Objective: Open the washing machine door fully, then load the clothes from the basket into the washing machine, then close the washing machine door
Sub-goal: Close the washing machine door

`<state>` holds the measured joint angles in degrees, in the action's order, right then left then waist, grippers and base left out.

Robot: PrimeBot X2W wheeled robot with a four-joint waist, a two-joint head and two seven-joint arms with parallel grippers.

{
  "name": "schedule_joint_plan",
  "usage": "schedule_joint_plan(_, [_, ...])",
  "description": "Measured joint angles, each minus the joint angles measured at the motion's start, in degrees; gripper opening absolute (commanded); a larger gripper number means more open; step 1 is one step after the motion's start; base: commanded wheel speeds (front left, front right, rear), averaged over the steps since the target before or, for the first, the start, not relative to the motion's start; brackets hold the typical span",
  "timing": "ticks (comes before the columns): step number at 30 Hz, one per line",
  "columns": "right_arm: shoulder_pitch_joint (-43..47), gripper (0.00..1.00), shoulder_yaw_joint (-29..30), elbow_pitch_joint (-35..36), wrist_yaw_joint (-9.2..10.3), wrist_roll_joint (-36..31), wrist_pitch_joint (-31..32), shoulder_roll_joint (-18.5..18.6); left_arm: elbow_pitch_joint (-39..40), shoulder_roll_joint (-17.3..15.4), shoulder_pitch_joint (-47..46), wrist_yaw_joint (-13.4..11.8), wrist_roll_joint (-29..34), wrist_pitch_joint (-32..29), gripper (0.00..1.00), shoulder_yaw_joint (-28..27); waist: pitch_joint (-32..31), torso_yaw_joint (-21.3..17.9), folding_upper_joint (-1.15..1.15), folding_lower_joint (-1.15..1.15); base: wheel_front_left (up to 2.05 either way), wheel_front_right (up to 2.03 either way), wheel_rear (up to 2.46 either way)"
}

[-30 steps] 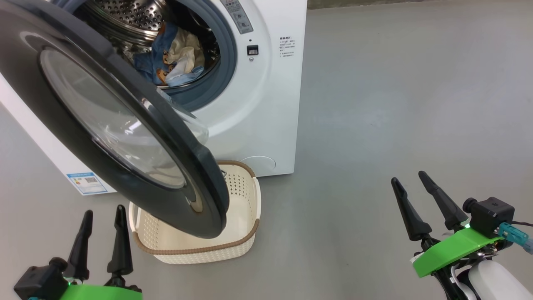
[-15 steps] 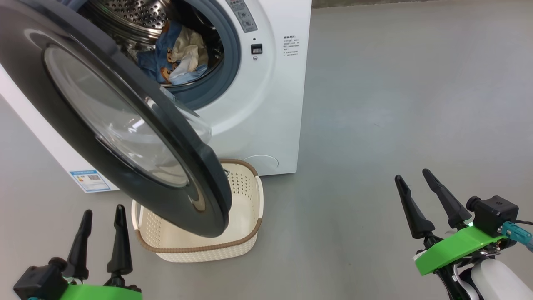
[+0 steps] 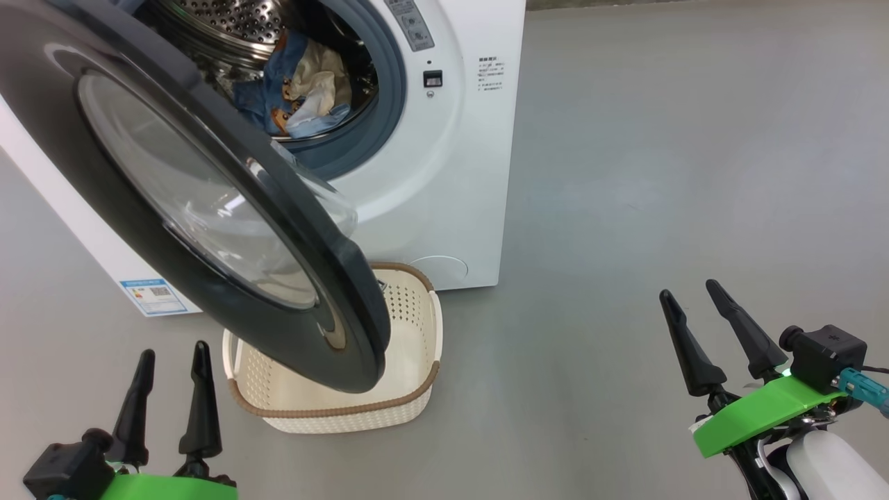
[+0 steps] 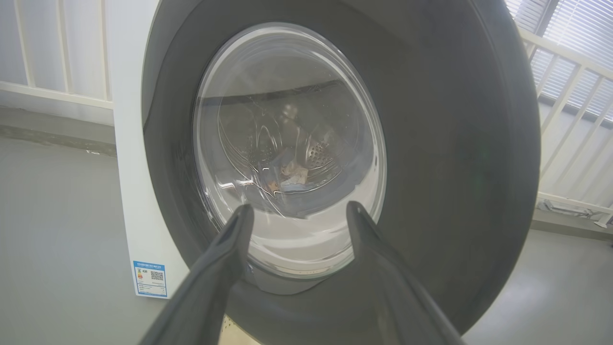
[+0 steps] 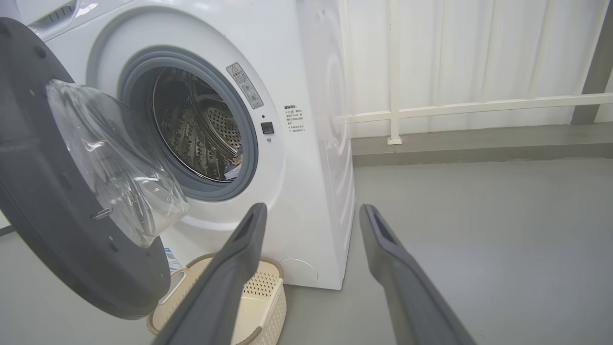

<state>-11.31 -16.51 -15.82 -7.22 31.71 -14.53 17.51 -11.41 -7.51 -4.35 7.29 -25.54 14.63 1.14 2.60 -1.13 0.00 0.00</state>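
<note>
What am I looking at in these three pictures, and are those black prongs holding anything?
These come from a two-armed wheeled robot's cameras. The wide picture is from its head, looking down: left pincer at lower left, right pincer at lower right, both open and empty. The other two look along each pincer's dark fingers from the wrist. The washing machine stands on the grey floor, its door swung open above the basket, whose visible part looks empty. The clothes lie in the drum. The left wrist camera faces the door's outside; the right one sees the drum opening.
</note>
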Motion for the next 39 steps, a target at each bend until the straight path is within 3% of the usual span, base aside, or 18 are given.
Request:
schedule_joint_plan(2, [0.00, 0.98, 0.14, -0.01, 0.00, 0.00, 0.00, -0.01, 0.00, 0.00, 0.00, 0.00, 0.00, 0.00, 1.00, 0.01, 0.02, 0.16, 0.00, 0.00, 0.00, 0.00, 0.00])
schedule_joint_plan(4, [-0.04, 0.45, 0.33, -0.10, 0.00, -0.01, 0.00, -0.01, 0.01, 0.02, -0.01, 0.00, 0.00, 0.00, 1.00, 0.05, 0.03, 0.43, 0.00, 0.00, 0.00, 0.00, 0.00])
schedule_joint_plan(7, [-0.07, 0.00, 0.96, -0.20, 0.00, -0.16, 0.00, -0.02, 0.01, 0.08, -0.02, 0.00, -0.01, 0.00, 1.00, 0.37, 0.11, 1.14, 0.00, 0.00, 0.00, 0.00, 0.00])
schedule_joint_plan(23, [-4.55, 0.00, -0.15, -1.27, 0.00, -0.44, 0.00, -0.18, -0.07, 0.04, -0.07, 0.00, -0.10, 0.00, 1.00, 1.33, 0.64, 8.36, 0.00, 0.00, 0.00, 0.00, 0.00])
schedule_joint_plan(39, [-10.84, 0.00, -3.77, 6.21, 0.00, -2.43, -0.01, -0.34, -1.16, 0.47, -0.06, 0.00, -1.09, 0.00, 1.00, 4.17, -0.21, 18.62, 0.00, 0.00, 0.00, 0.00, 0.00])
